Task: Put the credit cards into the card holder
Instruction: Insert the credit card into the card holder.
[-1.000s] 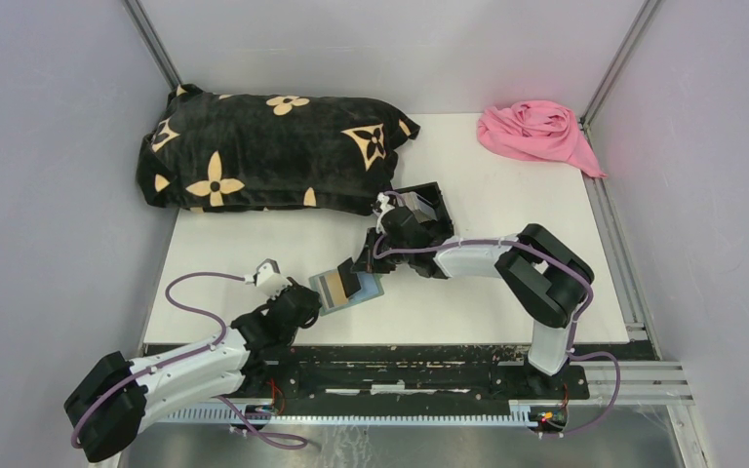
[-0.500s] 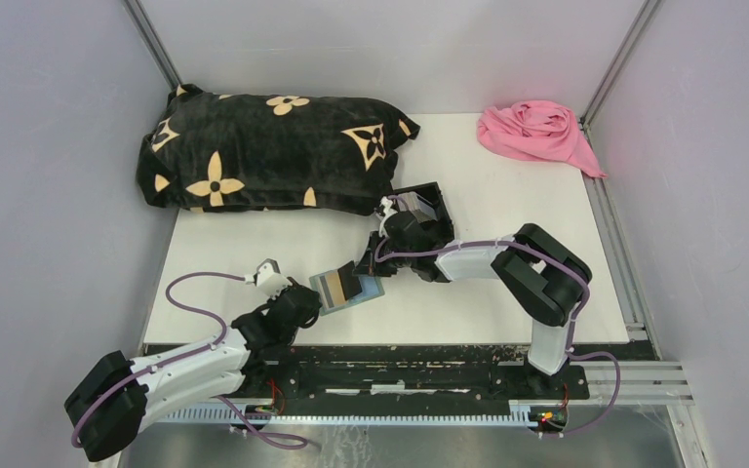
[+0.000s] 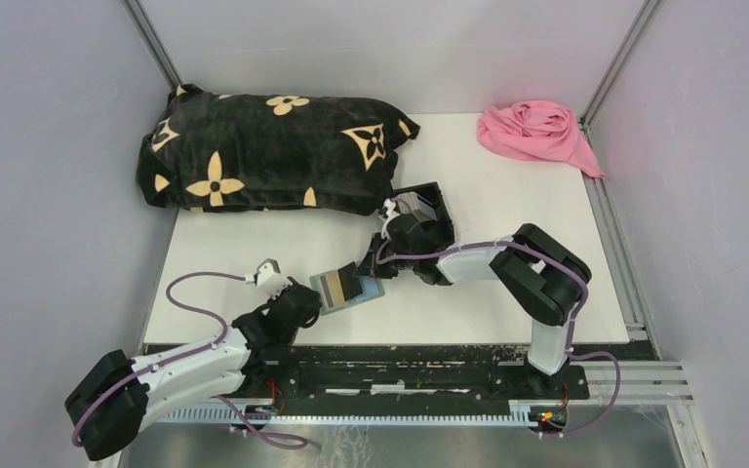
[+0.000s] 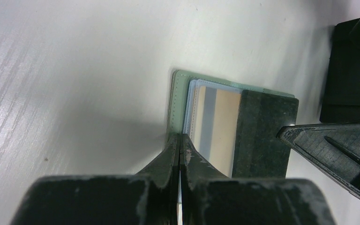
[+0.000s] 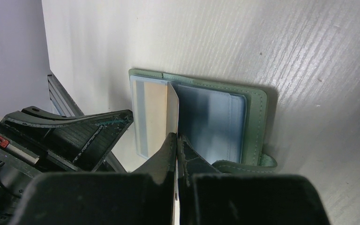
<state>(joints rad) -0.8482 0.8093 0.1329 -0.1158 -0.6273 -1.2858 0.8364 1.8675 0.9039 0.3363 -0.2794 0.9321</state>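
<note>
The sage-green card holder (image 3: 369, 292) lies open near the table's front edge, its pale blue slots facing up. It also shows in the left wrist view (image 4: 178, 89) and the right wrist view (image 5: 257, 112). My left gripper (image 3: 312, 298) (image 4: 180, 137) is shut on the holder's left edge. My right gripper (image 3: 363, 265) (image 5: 176, 136) is shut on a black credit card (image 5: 172, 110), held edge-on over the holder's inner slots. A tan card with a grey stripe (image 4: 215, 122) (image 3: 336, 287) shows on the holder's left half. More cards (image 3: 413, 203) sit in the black box.
The black open-topped box (image 3: 433, 191) stands just behind my right wrist. A black pillow with tan flowers (image 3: 263, 151) fills the back left. A pink cloth (image 3: 536, 132) lies at the back right. The table's front edge runs just below the holder.
Almost nothing differs. My right wrist has shifted very slightly; both grippers keep their hold and the holder stays in place.
</note>
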